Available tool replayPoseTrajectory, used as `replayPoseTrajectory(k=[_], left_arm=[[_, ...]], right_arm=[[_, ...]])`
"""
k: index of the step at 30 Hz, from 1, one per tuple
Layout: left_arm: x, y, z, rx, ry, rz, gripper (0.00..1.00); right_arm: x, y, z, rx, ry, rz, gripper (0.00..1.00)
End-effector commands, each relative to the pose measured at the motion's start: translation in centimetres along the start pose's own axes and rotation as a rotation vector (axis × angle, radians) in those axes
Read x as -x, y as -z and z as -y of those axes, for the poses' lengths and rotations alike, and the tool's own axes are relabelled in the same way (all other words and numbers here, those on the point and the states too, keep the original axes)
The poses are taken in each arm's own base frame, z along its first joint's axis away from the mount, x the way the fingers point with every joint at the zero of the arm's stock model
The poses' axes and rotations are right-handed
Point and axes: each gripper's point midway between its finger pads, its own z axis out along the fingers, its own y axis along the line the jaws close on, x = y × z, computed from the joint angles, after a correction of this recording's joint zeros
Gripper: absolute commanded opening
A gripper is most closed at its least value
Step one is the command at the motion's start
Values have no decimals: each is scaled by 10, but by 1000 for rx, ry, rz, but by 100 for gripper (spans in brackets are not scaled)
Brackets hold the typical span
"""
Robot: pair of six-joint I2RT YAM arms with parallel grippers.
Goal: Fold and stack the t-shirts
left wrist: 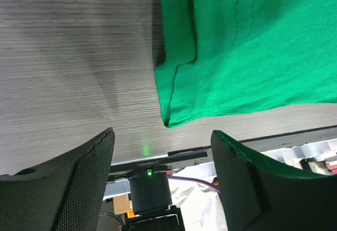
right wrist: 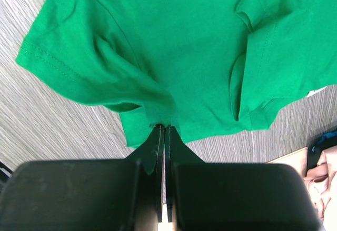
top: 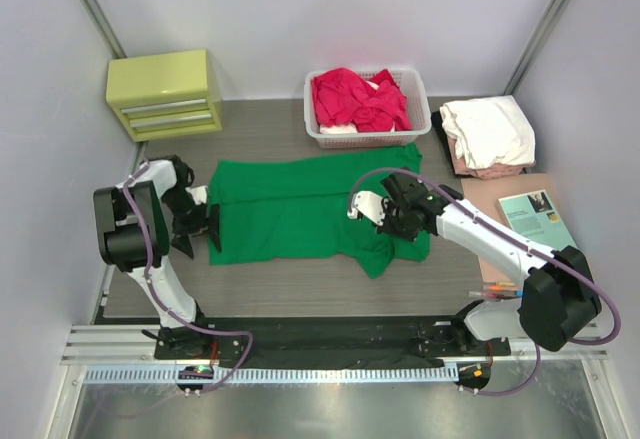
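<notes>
Top view: the green t-shirt lies spread at centre frame. The left gripper reaches to its left edge, and the right gripper bends low over its lower right.
Left wrist view: the left gripper stands agape below the shirt's corner.
Right wrist view: the right gripper pinches a fold of shirt.

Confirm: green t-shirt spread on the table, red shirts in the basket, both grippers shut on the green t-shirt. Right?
Not both. The left wrist view shows the left gripper open, its fingers wide apart near the shirt's hem. The rest holds: the right gripper is shut on the green t-shirt, and the red shirts are in the basket.
</notes>
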Motion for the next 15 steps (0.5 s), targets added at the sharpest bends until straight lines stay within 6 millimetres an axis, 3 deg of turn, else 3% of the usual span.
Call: replayPoseTrajectory(k=[1, 5, 13, 15], left_arm=[[2, 2, 1, -25, 12, -8, 74], [0, -9, 21, -154, 17, -65, 72], [-4, -20, 31, -216, -1, -113, 68], [-3, -17, 32, -209, -7, -98, 51]], right_arm=[[17, 5, 10, -36, -4, 68, 1], [17, 3, 9, -27, -9, 65, 1], [17, 3, 9, -30, -13, 67, 1], [20, 4, 10, -31, -10, 72, 1]])
